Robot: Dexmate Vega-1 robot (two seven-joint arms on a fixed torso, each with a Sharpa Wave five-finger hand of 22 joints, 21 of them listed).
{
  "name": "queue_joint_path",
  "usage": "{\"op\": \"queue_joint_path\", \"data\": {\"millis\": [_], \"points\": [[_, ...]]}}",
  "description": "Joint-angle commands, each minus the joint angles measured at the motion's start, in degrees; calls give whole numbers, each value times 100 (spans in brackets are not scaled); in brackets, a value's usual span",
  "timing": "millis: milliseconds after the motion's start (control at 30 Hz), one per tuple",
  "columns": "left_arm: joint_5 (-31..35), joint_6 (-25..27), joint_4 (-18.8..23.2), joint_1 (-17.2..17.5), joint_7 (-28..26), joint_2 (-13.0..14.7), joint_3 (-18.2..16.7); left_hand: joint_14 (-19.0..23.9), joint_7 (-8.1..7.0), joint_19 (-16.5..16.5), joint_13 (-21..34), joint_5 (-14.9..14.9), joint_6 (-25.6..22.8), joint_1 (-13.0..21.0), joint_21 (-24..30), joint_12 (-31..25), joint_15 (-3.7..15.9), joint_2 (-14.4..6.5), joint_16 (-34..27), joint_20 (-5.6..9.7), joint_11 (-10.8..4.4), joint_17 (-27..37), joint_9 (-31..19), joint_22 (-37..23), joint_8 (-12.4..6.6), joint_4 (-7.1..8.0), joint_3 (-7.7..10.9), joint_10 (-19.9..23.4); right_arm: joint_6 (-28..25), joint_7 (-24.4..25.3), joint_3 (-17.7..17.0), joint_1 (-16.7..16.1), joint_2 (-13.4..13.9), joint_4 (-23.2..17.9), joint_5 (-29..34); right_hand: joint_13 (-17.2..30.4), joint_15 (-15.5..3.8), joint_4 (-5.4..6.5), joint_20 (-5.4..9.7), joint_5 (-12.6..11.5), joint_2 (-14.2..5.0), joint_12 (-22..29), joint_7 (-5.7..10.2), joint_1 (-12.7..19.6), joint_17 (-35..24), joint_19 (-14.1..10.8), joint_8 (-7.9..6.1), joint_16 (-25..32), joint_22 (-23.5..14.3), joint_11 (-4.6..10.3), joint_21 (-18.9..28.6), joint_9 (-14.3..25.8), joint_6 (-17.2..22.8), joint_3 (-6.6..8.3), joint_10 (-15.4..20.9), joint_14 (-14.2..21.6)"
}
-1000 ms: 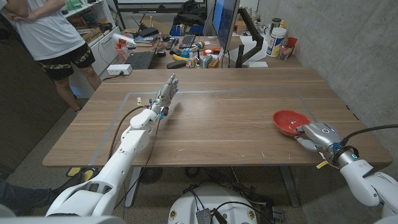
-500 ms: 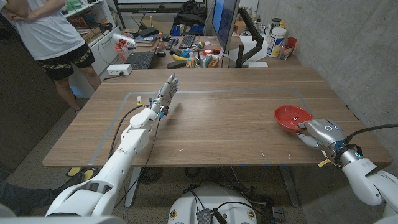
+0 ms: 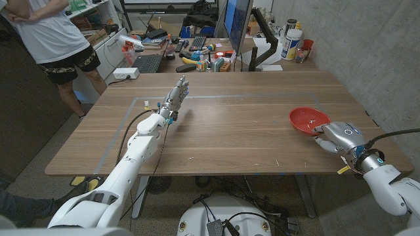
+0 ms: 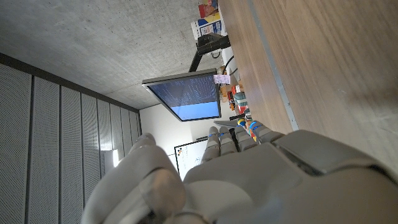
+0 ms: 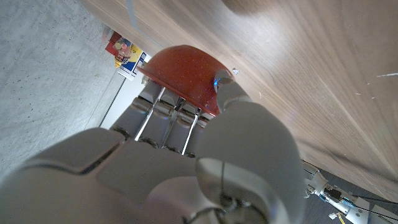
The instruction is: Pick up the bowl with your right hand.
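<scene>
And here is the red bowl (image 3: pixel 308 120), held up off the desk near its right edge, toward the near corner — and the right robot hand (image 3: pixel 338 136) is right on it, at the bowl's near side. From the right wrist view the picture is sharper: the fingers (image 5: pixel 163 106) reach under or behind the bowl's (image 5: pixel 186 78) rim while the thumb (image 5: pixel 225 87) presses on the rim from the other side, so the right robot hand (image 5: pixel 186 143) has the bowl's edge pinched between thumb and fingers. The bowl is off the desk, not sitting on it. Over to the other side now — well apart from the bowl, toward the far left part of the desk, the left robot hand (image 3: pixel 174 98) stretches out with its fingers straight and close together, holding nothing, just beside the pale tape line (image 3: pixel 223 98) that runs across the desk. The left wrist view shows the back of that left robot hand (image 4: pixel 249 174), with a monitor (image 4: pixel 183 96) beyond the desk's far edge. Beyond the far left corner of the desk stands a person (image 3: pixel 52 39) in a white shirt and dark shorts.
</scene>
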State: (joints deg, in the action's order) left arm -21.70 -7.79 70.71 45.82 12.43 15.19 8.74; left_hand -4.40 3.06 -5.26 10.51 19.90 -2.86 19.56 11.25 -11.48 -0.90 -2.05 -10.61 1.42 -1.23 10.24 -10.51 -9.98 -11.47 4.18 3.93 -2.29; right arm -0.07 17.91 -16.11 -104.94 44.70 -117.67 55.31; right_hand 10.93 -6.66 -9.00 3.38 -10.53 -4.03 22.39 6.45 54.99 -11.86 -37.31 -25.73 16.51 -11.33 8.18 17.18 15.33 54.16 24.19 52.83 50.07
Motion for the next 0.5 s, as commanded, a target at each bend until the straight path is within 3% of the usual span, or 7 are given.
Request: {"op": "queue_joint_path", "data": {"millis": [33, 500], "points": [[-2, 6, 40, -6, -12, 16, 26, -31, 12, -15, 30, -7, -5, 46, 24, -2, 11, -6, -20, -13, 24, 32, -20, -34, 16, 32, -34, -29, 321, -133, -244, -3, -178, -142, 17, 12, -600, 33, 392, -5, -43, -22, 117, 21, -24, 21, -21, -15, -18, 19, 0, 147, 187, 3, 42, 57], [12, 5, 64, -41, -31, 7, 54, -31, 9, -15, 30, -7, -2, 55, 24, -5, 11, -12, -20, -16, 34, 32, -20, -34, 17, 31, -49, -22, 613, -198, -475, 54, -486, -307, 127, 21, -600, 48, 374, -3, -41, -47, 119, 23, -28, 34, -15, -46, -14, 36, -11, 142, 200, -10, 56, 61]]}}
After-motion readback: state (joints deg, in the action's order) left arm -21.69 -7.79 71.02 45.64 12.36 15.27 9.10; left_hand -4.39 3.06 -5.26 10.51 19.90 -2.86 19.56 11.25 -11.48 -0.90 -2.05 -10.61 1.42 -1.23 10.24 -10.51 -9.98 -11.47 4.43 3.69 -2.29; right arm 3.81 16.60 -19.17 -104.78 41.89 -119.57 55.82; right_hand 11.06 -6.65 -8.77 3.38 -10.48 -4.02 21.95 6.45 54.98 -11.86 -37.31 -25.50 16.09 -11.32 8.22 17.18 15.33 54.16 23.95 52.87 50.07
